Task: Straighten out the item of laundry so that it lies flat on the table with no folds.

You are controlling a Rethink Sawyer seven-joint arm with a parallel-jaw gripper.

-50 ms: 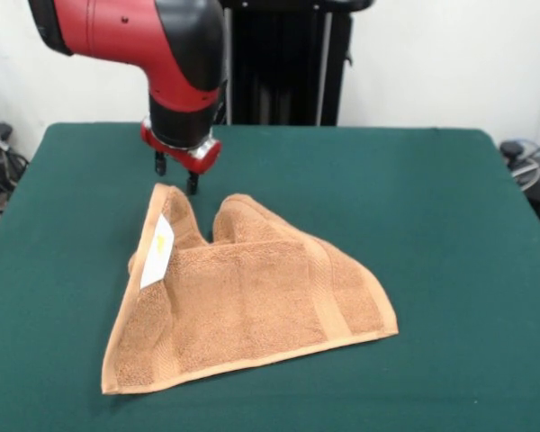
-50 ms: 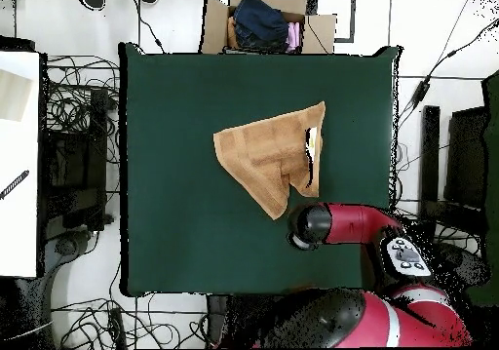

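Front view: the counter [image 1: 450,225] fills most of the scene, a broad green cloth surface. Above its far left part hangs the red and black arm [image 1: 153,45], bent downward, with a red wrist plate at its lower end. The towel [image 1: 252,297] lies across the middle of the counter, a little to the left, toward the near side. It is an orange-tan terry piece folded into a rough triangle: a long hemmed edge runs along the near side, a pointed corner reaches right, and the far part bunches into two raised humps with a dip between them. A woven band [image 1: 324,288] crosses the right part of the towel. On the left flap, turned up on its edge, sits a small white label [image 1: 159,250].

The claw [image 1: 175,175] hangs just beyond the far left hump of the towel, its two short dark tips fully spread, gripping nothing; one tip is very near the cloth, and contact cannot be told.

In the overhead view the towel [image 2: 268,151] lies near the counter's middle.
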